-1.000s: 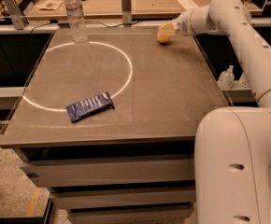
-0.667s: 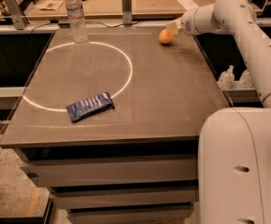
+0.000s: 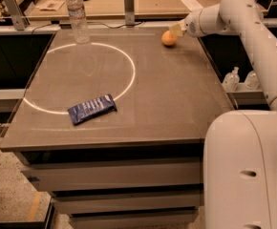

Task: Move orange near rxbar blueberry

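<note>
Claw [image 3: 177,30], whose grip we cannot tell, sits at the orange [image 3: 168,38] near the worktop [image 3: 167,94] edge; we fear a nudge rolls it off, away from the bar [image 3: 91,109].

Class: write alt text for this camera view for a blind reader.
A robot's gripper is beside an orange at the far right corner of the table. A blue snack bar lies front left; a water bottle stands at the back.
</note>
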Tool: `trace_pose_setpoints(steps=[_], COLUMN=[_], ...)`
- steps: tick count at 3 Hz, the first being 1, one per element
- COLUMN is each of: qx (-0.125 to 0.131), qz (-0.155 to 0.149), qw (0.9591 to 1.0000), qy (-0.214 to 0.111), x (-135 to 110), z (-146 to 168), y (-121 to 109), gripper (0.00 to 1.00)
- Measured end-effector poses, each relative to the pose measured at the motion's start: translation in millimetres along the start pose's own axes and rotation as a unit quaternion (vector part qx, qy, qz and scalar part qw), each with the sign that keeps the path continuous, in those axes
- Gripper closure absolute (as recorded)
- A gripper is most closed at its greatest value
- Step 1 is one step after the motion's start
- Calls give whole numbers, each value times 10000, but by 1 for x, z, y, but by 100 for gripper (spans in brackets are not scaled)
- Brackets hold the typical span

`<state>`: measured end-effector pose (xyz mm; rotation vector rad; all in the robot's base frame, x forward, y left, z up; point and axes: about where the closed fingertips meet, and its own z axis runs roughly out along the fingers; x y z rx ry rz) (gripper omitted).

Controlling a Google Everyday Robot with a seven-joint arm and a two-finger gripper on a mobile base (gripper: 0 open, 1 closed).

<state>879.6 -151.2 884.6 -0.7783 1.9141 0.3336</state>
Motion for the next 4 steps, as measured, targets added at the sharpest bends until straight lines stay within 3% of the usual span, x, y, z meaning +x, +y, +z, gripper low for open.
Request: trace_pose_setpoints(steps=[2,3,4], qx=[-30,-91,-97], qz=[28,145,149], qw=[10000,9999,9998], qy=[15,6,10], x=[2,10,11], z=[-2,-5,-5], y=[2,8,8], gripper=[15,0,0])
